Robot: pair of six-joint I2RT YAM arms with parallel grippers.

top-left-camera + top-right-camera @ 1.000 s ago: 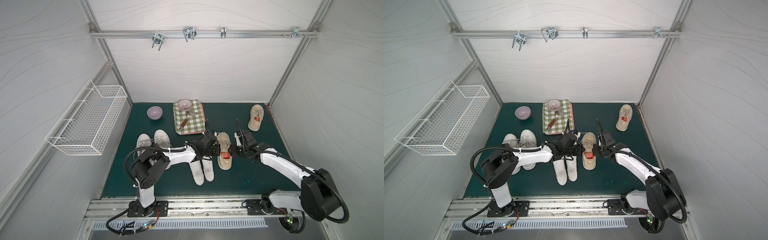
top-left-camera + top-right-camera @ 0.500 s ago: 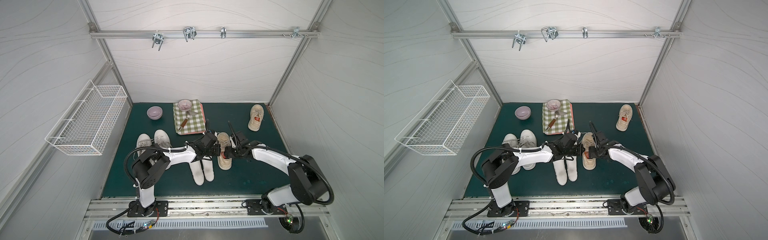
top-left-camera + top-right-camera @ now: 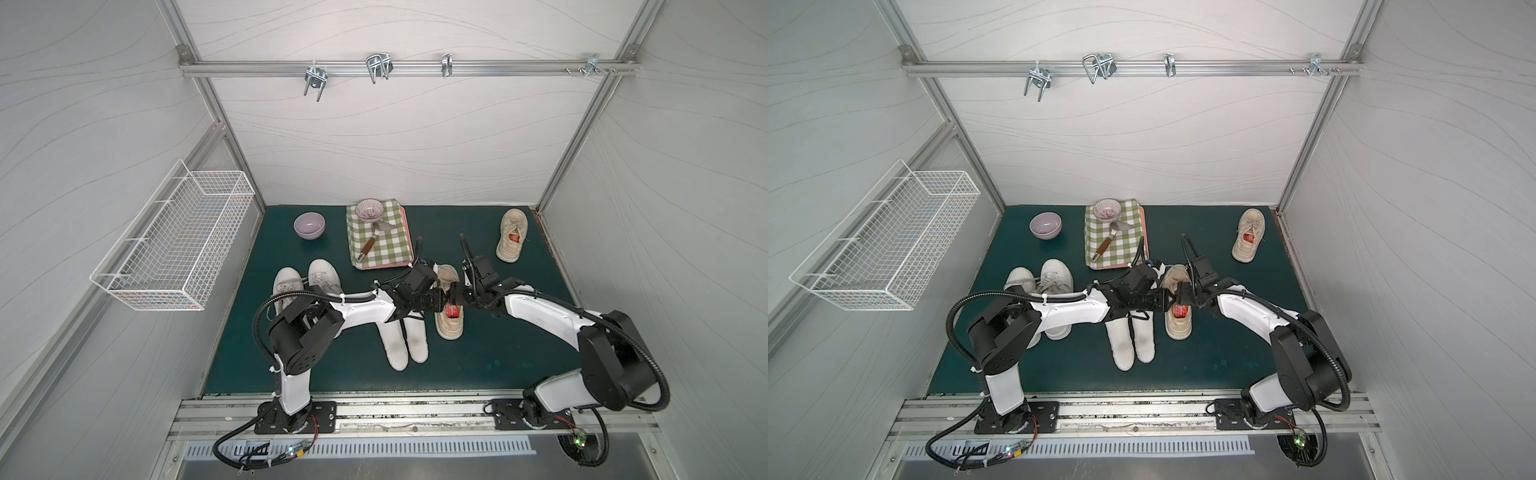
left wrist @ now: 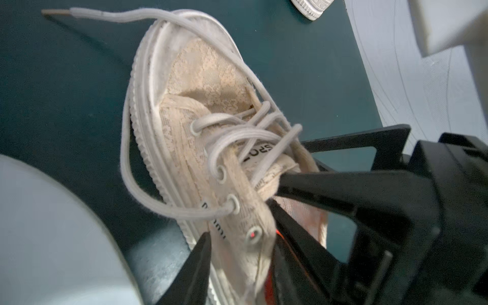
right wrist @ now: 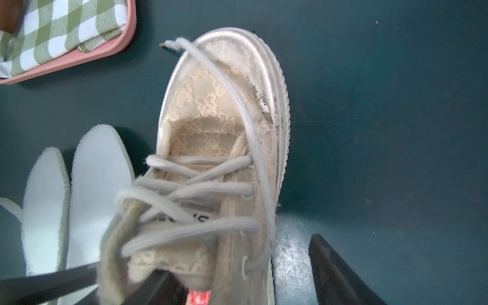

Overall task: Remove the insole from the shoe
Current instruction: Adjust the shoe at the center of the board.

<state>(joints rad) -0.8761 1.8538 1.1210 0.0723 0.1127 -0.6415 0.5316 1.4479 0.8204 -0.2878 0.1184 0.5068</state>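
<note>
Mid-mat, between the two arms, the beige shoe (image 3: 449, 328) stands on its sole, toe toward the back wall and heel toward the front rail. Its red insole (image 3: 452, 311) lies inside, showing through the heel opening within the collar's edge.

The left gripper (image 3: 442, 301) reaches in from the shoe's left. In the left wrist view its jaws straddle the eyelet-side wall, with one finger (image 4: 198, 264) outside by the sole edge and the other down in the opening. They stand part-way apart; whether they pinch the wall I cannot tell.

The right gripper (image 3: 455, 297) gapes wide and holds nothing — one finger sits in the opening under the tongue, the other (image 5: 340, 274) outside, with a strip of bare mat between it and the sole.

Two white insoles (image 3: 407, 340) lie flat just beside the shoe's left edge, so room there is thin. A corner of the pink tray (image 5: 79, 59) is near the toe, apart from it. To the right the green mat (image 3: 519, 332) runs bare to the wall, and likewise from the heel to the front edge. A second beige shoe (image 3: 512, 237) sits well apart, near the back right corner.
</note>
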